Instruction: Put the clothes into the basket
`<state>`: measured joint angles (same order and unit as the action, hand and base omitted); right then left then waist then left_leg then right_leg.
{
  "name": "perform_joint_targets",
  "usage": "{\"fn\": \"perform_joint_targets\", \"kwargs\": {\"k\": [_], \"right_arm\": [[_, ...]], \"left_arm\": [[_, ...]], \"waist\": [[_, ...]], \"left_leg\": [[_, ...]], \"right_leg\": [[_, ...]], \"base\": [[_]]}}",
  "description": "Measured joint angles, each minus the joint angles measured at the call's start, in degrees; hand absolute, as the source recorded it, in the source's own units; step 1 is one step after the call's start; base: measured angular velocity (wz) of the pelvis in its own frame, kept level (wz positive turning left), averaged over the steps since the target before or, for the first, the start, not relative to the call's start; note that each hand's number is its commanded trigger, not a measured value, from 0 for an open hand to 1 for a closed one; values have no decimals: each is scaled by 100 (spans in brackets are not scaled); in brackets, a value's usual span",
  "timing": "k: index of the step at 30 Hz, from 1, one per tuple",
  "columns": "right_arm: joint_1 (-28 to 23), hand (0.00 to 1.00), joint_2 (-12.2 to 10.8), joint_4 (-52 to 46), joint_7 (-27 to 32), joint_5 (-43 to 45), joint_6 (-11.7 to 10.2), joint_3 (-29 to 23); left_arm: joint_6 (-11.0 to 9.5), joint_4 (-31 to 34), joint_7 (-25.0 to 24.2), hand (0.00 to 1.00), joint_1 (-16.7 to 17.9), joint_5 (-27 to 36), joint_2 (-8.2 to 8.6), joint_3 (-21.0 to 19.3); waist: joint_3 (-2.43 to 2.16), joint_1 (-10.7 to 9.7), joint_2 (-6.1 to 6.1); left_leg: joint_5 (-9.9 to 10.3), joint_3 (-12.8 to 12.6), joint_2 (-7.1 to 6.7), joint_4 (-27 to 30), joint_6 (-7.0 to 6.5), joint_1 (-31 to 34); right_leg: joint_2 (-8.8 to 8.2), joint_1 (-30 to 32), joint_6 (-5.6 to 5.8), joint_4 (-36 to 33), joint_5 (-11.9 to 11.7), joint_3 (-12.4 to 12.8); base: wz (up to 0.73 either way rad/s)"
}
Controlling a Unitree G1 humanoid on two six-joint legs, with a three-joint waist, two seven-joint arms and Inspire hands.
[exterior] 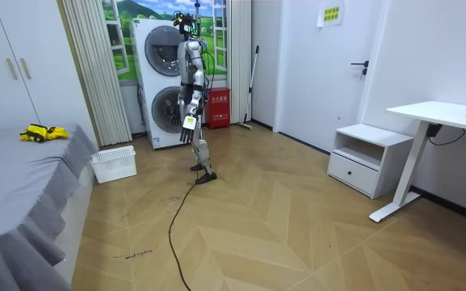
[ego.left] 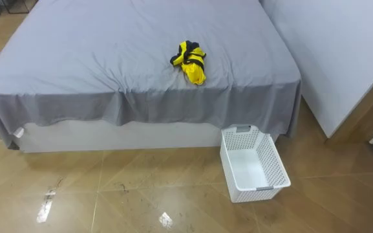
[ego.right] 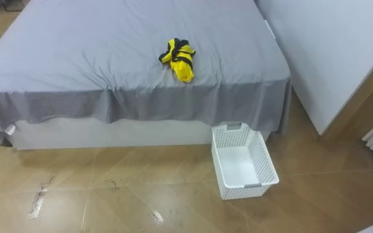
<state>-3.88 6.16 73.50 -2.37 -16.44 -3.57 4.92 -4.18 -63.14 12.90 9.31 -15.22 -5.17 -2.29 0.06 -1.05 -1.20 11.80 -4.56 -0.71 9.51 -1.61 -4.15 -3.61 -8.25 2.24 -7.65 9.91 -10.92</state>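
The clothes (ego.left: 190, 61) are seen at 12 o'clock on the bed (ego.left: 76, 58), long axis 11-to-5; the left hand (exterior: 187, 128) is hung well apart, its jaws open; the basket (ego.left: 254, 162) is set at 4.

Wooden parquet floor (ego.left: 141, 194) lies open before the grey-sheeted bed (ego.left: 76, 65). A white perforated plastic basket (ego.left: 254, 165) stands open-topped at its near right corner, a white panel (ego.left: 341, 58) close right.
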Motion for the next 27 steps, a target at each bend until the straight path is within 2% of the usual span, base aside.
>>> {"fn": "perform_joint_targets", "kwargs": {"k": [8,19,23,25,26,27], "right_arm": [[-13,0,2,-4,-158,-114,71,-3],[-66,0,-1,-1,-155,-248,152,-98],[-62,0,-2,9,-199,-370,196,-110],[-54,0,-2,4,-213,-369,205,-121],[-37,0,0,-3,-213,-358,223,-124],[-37,0,-1,-4,-213,-374,232,-122]], "left_arm": [[0,4,8,0,41,-4,-2,-98],[4,-2,10,0,57,21,-2,-97],[5,-8,10,0,94,228,-4,-93],[9,-5,10,0,96,356,1,-91],[10,3,9,0,86,495,10,-90],[7,10,5,0,80,667,7,-99]], "waist": [[-8,-5,-47],[-4,-10,-54],[-1,-15,-60],[26,-19,-92],[0,-16,-46],[15,-9,-66]], "left_leg": [[0,5,-1,-20,0,-17],[1,0,0,-21,-1,-46],[2,0,7,-11,0,-66],[5,6,15,13,0,-42],[44,3,43,92,2,1],[125,-2,122,272,22,75]], "right_leg": [[0,-6,0,-1,0,-5],[-1,-30,0,-4,0,-2],[8,-50,0,0,0,4],[10,-36,1,-2,1,-2],[28,22,-2,-18,5,9],[58,36,-21,-39,23,10]], "base": [[0],[0],[0],[0],[-3],[-6]]}}
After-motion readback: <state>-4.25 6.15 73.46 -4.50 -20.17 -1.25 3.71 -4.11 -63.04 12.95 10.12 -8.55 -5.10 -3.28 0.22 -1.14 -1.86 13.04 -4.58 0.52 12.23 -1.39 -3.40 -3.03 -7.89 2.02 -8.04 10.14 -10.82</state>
